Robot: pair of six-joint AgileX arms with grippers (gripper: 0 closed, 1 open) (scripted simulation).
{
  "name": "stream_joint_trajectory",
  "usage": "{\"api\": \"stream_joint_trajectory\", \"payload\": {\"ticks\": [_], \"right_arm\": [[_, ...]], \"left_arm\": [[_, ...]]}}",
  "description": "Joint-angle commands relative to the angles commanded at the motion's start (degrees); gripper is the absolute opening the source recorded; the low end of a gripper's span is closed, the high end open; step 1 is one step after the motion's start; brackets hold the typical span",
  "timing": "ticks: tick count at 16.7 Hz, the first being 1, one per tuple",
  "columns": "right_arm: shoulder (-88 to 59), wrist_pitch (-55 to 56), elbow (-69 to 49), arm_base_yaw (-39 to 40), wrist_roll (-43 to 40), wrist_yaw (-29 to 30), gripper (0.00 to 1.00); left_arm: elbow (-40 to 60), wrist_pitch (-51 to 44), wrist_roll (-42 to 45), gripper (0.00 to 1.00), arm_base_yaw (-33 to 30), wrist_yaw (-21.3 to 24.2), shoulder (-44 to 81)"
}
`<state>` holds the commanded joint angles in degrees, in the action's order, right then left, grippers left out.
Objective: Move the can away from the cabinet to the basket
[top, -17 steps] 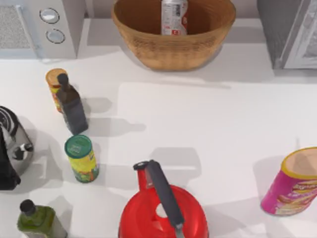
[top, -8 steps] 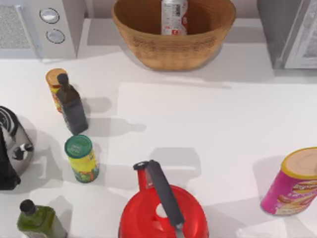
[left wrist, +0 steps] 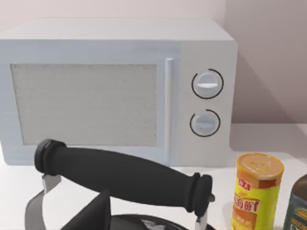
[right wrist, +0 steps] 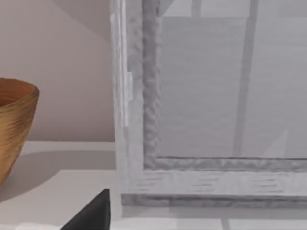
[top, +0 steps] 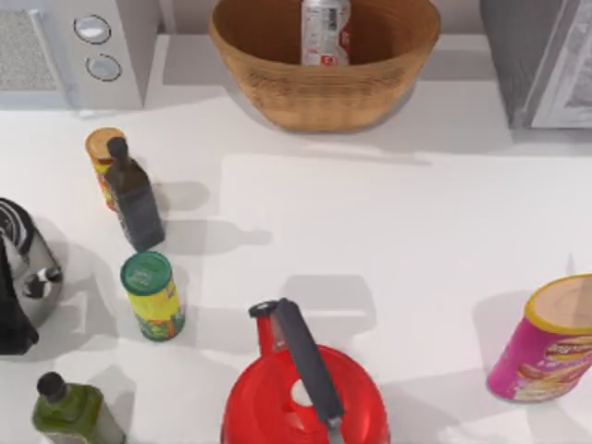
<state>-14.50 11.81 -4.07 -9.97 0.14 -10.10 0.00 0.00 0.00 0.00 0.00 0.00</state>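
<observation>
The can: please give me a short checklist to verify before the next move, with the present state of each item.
1. Can inside the basket: ok.
2. Can upright: ok, it stands on end.
3. Can apart from the cabinet: ok, bare table between basket and cabinet.
4. Basket upright, at the table's far edge: ok.
5. Gripper states: cannot tell.
6. Red kettle and pink tube clear of the basket: ok.

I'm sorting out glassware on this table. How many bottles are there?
2, both on the table's left side. The dark bottle stands beside the orange-lidded canister; the green bottle is at the near left corner, partly cut off. More may lie out of view.
</observation>
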Motion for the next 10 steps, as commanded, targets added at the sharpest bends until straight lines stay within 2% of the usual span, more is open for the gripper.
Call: {"api": "stream_joint_trajectory", "payload": {"ticks": [10], "right_arm": [[-31.0,23.4,-6.6,-19.8,1.0,-19.4,1.0]], "left_arm": [[0.0,0.0,0.0,1.0,0.0,0.0,0.0]]}}
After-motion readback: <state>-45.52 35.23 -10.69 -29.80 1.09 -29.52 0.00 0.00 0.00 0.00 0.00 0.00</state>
